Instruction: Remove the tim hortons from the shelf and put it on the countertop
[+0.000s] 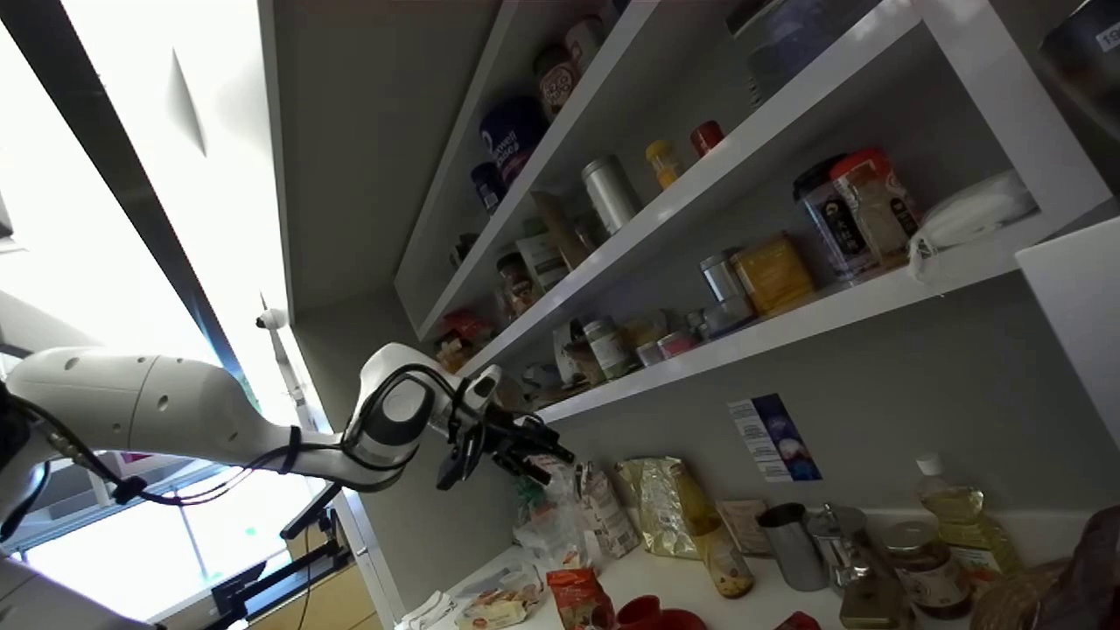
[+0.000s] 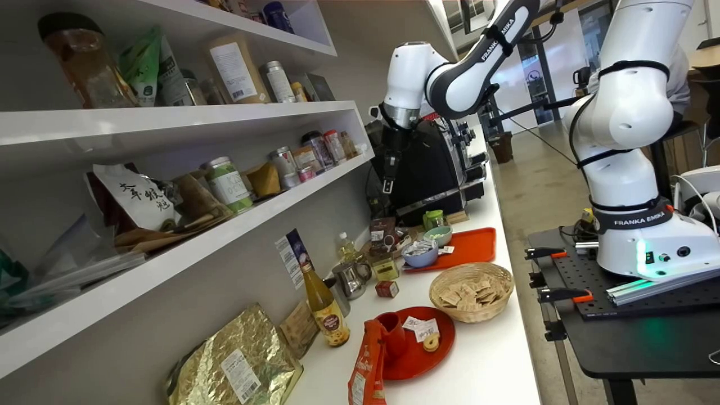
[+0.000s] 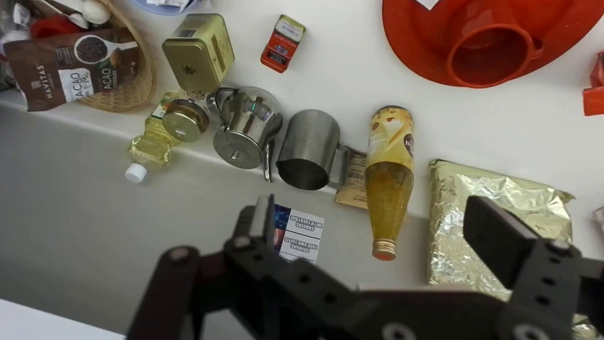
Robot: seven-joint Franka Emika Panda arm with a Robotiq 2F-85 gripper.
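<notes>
A red packet with yellowish print [image 1: 457, 343] sits at the far end of a white shelf [image 1: 744, 150], beside jars. Another red bag with pale print [image 1: 579, 598] stands on the pale countertop [image 1: 646, 573], beside the red cup; it also shows in an exterior view [image 2: 368, 363], and its edge shows in the wrist view [image 3: 595, 97]. The print is too small to read, so I cannot tell which is the tim hortons. My gripper [image 1: 503, 471], also in an exterior view [image 2: 389, 181], hangs above the countertop, near the lowest shelf's height. In the wrist view its fingers [image 3: 377, 231] are wide apart and empty.
The lowest shelf's thick front edge [image 2: 185, 260] holds jars and packets. Below stand a yellow bottle [image 2: 327, 306], a gold foil package [image 2: 236, 360], a steel pitcher [image 3: 309, 141], a red plate [image 2: 419, 368] and a wicker basket [image 2: 503, 289].
</notes>
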